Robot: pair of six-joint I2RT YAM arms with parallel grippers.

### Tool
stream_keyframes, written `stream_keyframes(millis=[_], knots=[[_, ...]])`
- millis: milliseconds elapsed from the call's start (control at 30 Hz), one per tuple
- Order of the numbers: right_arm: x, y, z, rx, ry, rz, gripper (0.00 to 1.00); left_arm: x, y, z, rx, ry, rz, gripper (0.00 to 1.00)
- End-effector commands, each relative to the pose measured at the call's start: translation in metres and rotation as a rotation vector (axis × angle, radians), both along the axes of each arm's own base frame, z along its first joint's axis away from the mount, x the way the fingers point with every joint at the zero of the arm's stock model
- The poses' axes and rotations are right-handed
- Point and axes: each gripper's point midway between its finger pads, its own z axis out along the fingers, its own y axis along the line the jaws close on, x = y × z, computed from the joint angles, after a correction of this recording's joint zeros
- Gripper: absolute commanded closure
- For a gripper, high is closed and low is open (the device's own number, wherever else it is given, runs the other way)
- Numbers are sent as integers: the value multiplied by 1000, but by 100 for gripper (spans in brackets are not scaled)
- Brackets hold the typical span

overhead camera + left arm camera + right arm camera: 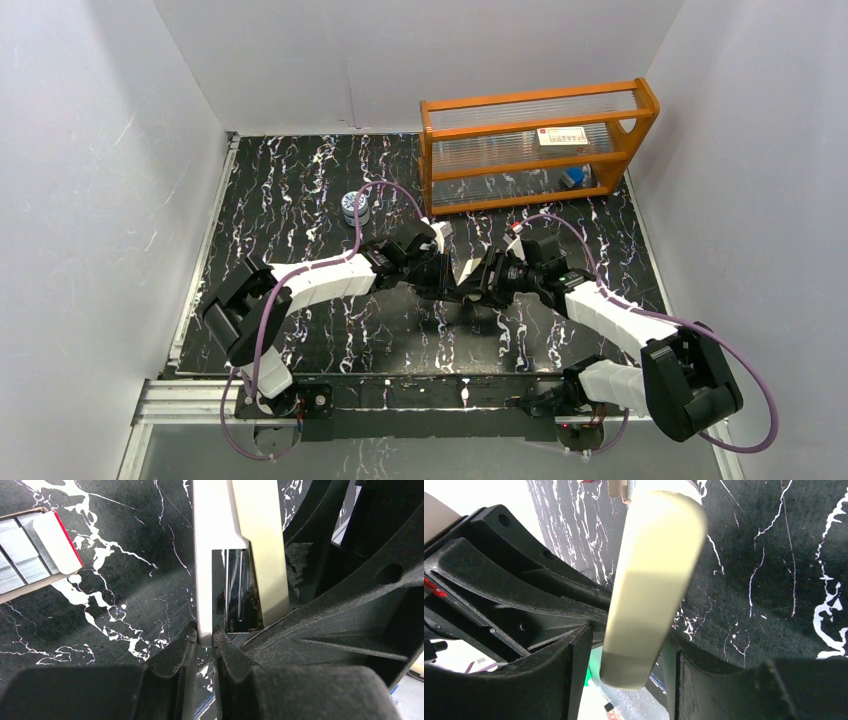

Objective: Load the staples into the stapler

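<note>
Stapler (212, 525) open, base edge clamped in left gripper (205, 637), beige cover straddled by right gripper (626, 645) (grip cannot be told); channel (240, 595) apparently unfilled, staples (20, 555) in their box (57, 545) ahead-left of the left gripper, so insertion remains.

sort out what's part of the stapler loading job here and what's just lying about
For the job:
- stapler, open, gripped by left gripper and straddled by right gripper
- staples in their open box

Lying about:
- orange rack
- red-and-white box on its shelf
- small blue item lower in it
- round grey object
</note>
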Motion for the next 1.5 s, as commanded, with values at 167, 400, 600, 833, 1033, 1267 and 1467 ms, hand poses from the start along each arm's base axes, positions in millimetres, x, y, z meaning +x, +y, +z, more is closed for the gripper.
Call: stream_keyframes(millis=[167,400,600,833,1033,1267,1467], knots=[[11,2,19,2,-77,-28,51,8,-13,28,-74,-67,1,100],[5,-12,19,-53,-45,-98,62,18,8,7,52,-123,53,100],[7,-21,28,-96,-60,-116,66,19,31,-11,163,-227,-16,100],[23,-41,41,-153,-109,-143,65,8,47,-4,137,-365,-139,100],[38,-46,51,-147,-136,-156,64,2,44,13,66,-444,-211,100],[48,-50,72,-112,-201,-133,60,-13,54,33,33,-559,-360,100],[46,-47,76,-58,-204,-70,60,-28,60,41,-20,-621,-454,100]])
